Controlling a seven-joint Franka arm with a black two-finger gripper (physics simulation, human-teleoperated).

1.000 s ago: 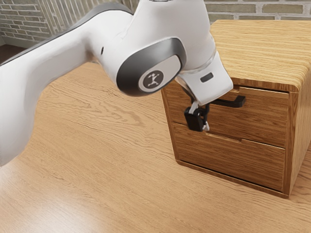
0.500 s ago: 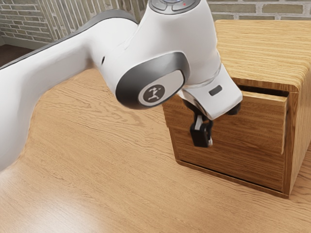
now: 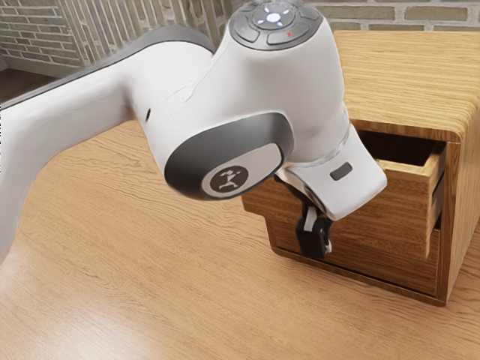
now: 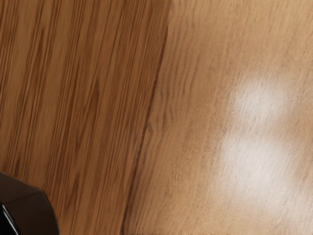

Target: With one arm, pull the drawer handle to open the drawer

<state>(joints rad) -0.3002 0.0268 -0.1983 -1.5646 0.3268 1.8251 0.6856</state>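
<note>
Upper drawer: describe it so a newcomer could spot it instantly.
Find the wooden cabinet at the exterior view's right. Of its two stacked drawers, the upper drawer juts out with a dark gap behind its front; the lower drawer sits flush.

A broad light-oak wooden table top (image 3: 150, 285) with wavy grain spreads across the foreground, with a pale sheen on its near corner. Beyond the table's far edge stands a grey-brown brick wall (image 3: 30, 34), and next to it a panel of pale vertical slats (image 3: 105, 22).
</note>
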